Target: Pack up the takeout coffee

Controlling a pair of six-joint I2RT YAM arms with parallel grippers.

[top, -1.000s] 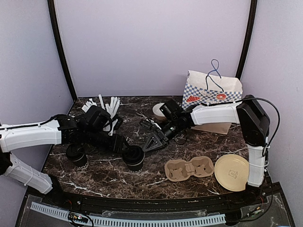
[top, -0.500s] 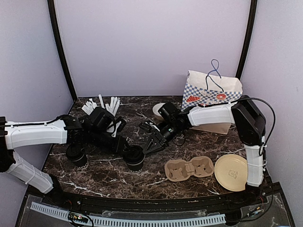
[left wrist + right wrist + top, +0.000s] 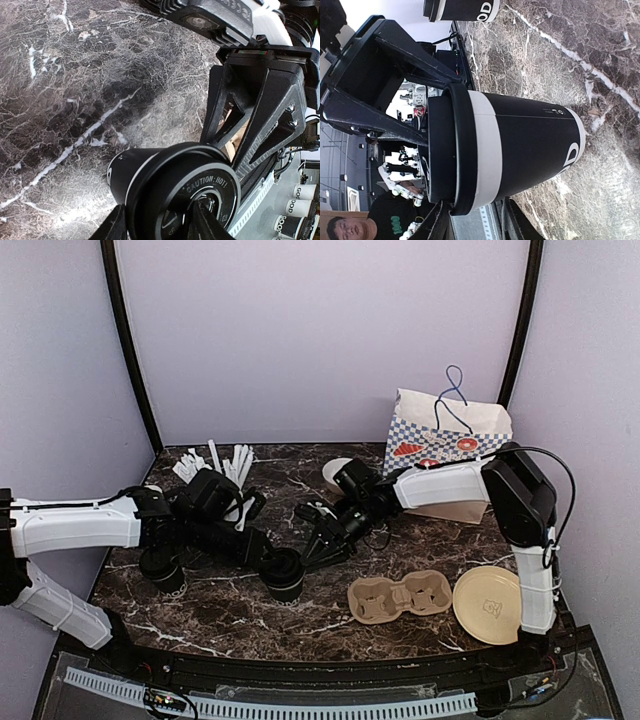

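A black takeout coffee cup (image 3: 286,578) with its black lid on stands upright at the table's front centre. It fills the left wrist view (image 3: 165,190) and the right wrist view (image 3: 520,145). My left gripper (image 3: 268,560) (image 3: 155,220) pinches the lid's edge, one finger outside the rim and the other lying on the lid's top. My right gripper (image 3: 312,552) (image 3: 475,217) comes from the right, partly open, its fingertips (image 3: 439,220) against the cup's side by the rim. A second lidded cup (image 3: 160,567) (image 3: 465,10) stands under the left arm.
A tan cardboard cup carrier (image 3: 400,598) lies right of the cup, with a tan round plate (image 3: 490,604) beyond it. A checked paper bag (image 3: 445,435) stands at the back right. White sticks (image 3: 225,462) and a white bowl (image 3: 334,472) sit at the back.
My right gripper has stayed beside the cup. Both grippers' fingers have narrowed. The cup has stayed in place.
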